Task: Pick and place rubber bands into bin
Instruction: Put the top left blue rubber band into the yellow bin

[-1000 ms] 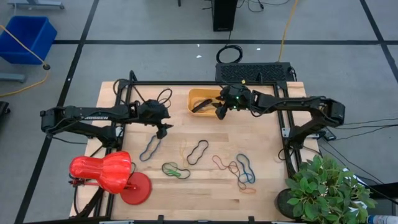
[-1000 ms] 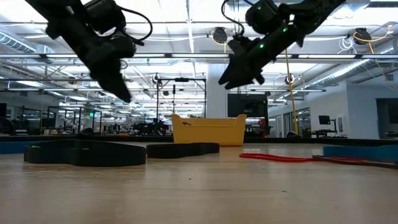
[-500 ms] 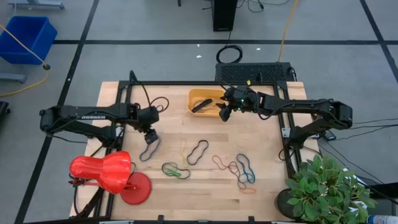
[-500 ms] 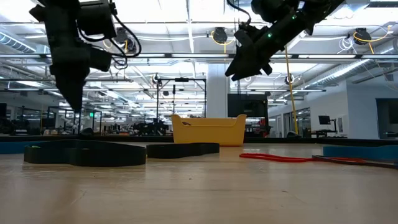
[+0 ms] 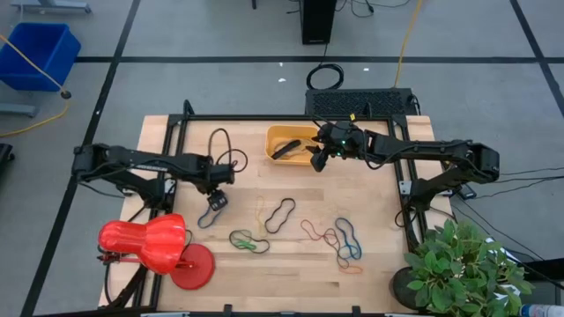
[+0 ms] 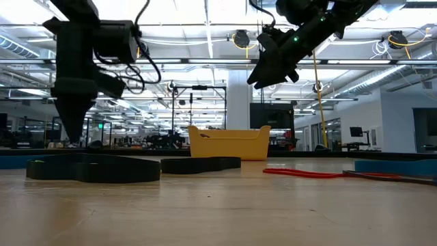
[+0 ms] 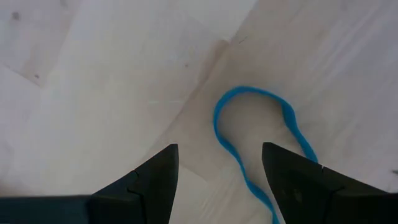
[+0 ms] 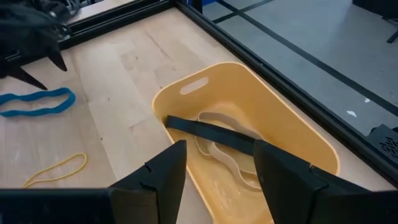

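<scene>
Blue rubber band [image 7: 261, 146] lies on the table between the left fingers [image 7: 152, 180], untouched.

You are looking at a pale wood-grain tabletop [image 5: 370, 189] framed in black. The bin [image 5: 284, 139] is showing orange-yellow, and inside it a black band [image 8: 211, 132] is lying across a tan one [image 8: 227, 158]. Under the left arm's dark jaws, a bright blue rubber band [image 7: 249, 143] is standing out against the light planks. Elsewhere you are seeing a thin yellow loop [image 8: 56, 169], a black loop [image 5: 280, 214], a green-and-black tangle [image 5: 248, 240], and red, orange and blue loops [image 5: 339, 239] overlapping. A glossy red lamp [image 5: 145, 242] is sitting at the tabletop's corner, and green leaves [image 5: 467, 264] are showing beyond the opposite one.
</scene>
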